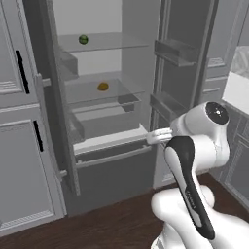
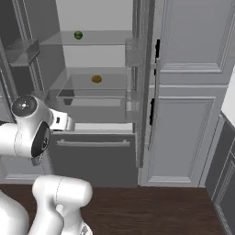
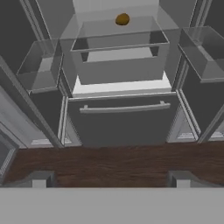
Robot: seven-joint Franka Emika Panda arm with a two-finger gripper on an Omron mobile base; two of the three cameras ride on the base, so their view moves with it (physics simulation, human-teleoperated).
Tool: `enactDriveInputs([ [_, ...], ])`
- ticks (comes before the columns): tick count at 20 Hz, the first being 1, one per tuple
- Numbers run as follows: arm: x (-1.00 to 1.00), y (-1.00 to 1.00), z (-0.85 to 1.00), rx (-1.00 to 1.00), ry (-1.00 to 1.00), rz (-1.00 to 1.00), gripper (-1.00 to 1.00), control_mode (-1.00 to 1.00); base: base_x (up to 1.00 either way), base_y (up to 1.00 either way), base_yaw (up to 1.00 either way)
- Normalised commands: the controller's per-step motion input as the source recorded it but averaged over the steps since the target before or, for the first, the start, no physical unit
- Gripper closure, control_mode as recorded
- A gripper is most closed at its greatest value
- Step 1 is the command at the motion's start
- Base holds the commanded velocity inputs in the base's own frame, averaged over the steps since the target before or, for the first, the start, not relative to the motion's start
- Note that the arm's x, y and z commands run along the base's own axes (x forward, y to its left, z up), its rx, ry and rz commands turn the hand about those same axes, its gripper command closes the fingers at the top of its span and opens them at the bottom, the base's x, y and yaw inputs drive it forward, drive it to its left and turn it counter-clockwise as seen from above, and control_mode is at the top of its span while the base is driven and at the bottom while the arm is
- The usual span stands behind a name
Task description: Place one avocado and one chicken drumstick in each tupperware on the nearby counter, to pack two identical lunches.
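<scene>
Your gripper [image 3: 109, 179] sits nearest, jaws spread wide, nothing between them, over the dark wood floor [image 3: 109, 162]. Beyond it the fridge [image 1: 112, 160] stands open. The chicken drumstick rests on the middle glass shelf [image 1: 104, 92]; the green avocado [image 1: 83, 39] sits on the shelf above.

Glass fridge shelf [image 1: 121, 90] carries the chicken drumstick (the green avocado [image 1: 83, 39] sits higher)

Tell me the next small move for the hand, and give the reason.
Probably reach the hand up and forward toward the chicken drumstick. The fridge doors stand open, the mustard-yellow chicken drumstick lies alone on the middle glass shelf, and the hand's fingers are spread wide and hold nothing, well short of it and aimed lower, at the drawer front.
</scene>
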Motion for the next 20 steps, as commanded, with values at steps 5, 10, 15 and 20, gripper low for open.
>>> enactDriveInputs([
  [5,0.0,0.0,0.0,0.0,0.0,0.0,-1.0,1.0,0.56,-0.45,0.33],
  [10,0.0,0.0,0.0,0.0,0.0,0.0,-1.0,1.0,0.94,0.01,0.02],
  [15,0.0,0.0,0.0,0.0,0.0,0.0,-1.0,1.0,0.98,0.3,0.0],
  [20,0.0,0.0,0.0,0.0,0.0,0.0,-1.0,1.0,0.56,0.29,-0.01],
])
